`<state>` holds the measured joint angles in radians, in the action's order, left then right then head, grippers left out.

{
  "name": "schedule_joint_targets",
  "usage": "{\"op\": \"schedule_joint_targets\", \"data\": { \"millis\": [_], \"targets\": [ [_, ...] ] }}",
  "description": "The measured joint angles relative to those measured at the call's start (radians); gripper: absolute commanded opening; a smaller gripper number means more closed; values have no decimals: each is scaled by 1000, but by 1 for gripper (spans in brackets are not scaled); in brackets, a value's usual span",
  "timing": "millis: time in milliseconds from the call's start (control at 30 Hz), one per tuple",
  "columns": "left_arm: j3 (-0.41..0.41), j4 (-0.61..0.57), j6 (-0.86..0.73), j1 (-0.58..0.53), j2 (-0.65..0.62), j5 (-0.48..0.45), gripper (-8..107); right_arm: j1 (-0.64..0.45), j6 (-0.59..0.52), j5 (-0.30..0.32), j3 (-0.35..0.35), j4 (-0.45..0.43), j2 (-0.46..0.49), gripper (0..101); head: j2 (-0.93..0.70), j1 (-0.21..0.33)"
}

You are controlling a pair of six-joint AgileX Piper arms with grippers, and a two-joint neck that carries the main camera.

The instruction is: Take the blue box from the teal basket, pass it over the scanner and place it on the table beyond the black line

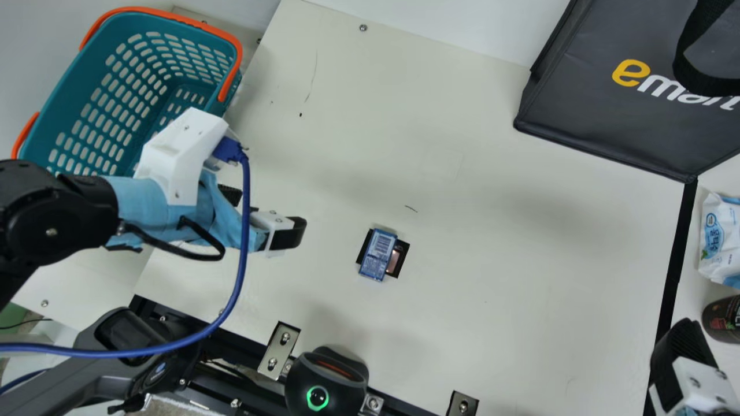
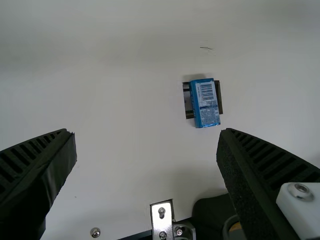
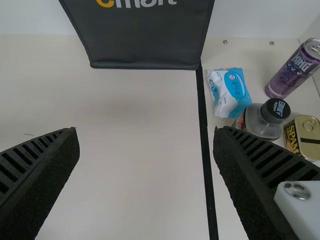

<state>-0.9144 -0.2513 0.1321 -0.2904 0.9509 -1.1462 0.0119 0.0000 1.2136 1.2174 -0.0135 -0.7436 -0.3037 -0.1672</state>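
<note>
Item: small oblong blue box with a white barcode panel (image 1: 377, 254), out of the basket, lying flat, barcode up, partly over a dark square patch (image 1: 403, 249) on the cream table, short of the black line (image 1: 673, 271). Left gripper (image 2: 145, 131): black ribbed fingers wide apart, nothing between them. Right gripper (image 3: 145, 129): likewise apart, over the table by the line.

Handling, our estimate: light, thin-walled carton; faces fairly stiff but would dent under a hard squeeze; glossy surface may slip. We would take it across the two long sides at mid-length, pads square to them, closing gently. An off-centre hold could swivel it. We cannot tell whether it has been scanned.
</note>
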Motion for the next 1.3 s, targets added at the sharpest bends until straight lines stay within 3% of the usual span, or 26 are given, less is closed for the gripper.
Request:
{"op": "schedule_joint_targets", "data": {
  "millis": [500, 967, 1300],
  "targets": [
    [0, 0, 0, 0, 0, 0, 90, 0, 0, 0, 0, 0, 0, 95, 325, 0],
    [-2, -2, 4, -6, 20, 10, 90, 0, 0, 0, 0, 0, 0, 95, 331, 0],
    [-21, 31, 103, -120, 118, 81, 90, 0, 0, -2, 0, 0, 0, 95, 333, 0]
  ]
}}
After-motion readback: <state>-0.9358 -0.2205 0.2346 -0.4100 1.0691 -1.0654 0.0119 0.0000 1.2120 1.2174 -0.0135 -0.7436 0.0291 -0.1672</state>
